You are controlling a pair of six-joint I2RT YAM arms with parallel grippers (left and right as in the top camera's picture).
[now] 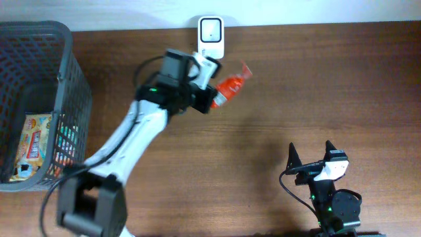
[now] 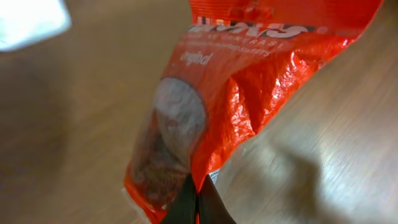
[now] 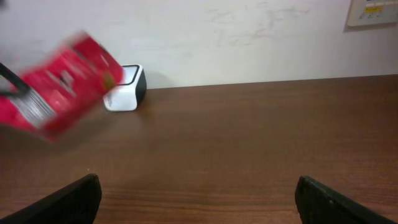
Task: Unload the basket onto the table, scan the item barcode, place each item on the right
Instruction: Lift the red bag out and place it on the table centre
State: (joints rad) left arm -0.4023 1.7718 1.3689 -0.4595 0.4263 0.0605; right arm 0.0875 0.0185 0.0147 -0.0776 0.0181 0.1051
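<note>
My left gripper [image 1: 212, 99] is pressed together on one bottom corner of the red snack packet [image 1: 231, 85], and in the left wrist view the fingertips [image 2: 196, 204] pinch only a thin edge of the crinkled film. The packet hangs in the air just in front of the white scanner [image 1: 211, 36], which stands at the back edge of the worktop [image 1: 316, 79]. It sits slightly to the scanner's side rather than square before its window. My right gripper [image 1: 310, 157] rests spread wide and empty near the front of the worktop, well apart from all this.

The grip is my main worry. With so little film between the jaws, a quick turn of the wrist could let the packet slide out and drop onto the worktop. The packet looks blurred in the right wrist view [image 3: 59, 93], so I judge it is swinging. A swaying or creased face could keep the scanner from reading the code.

I cannot see the barcode in any view, so I cannot tell which face carries it. I may be presenting the wrong side. Pushing closer could also knock the light scanner backwards. The dark basket [image 1: 72, 85] to my left is clear of my arm.
</note>
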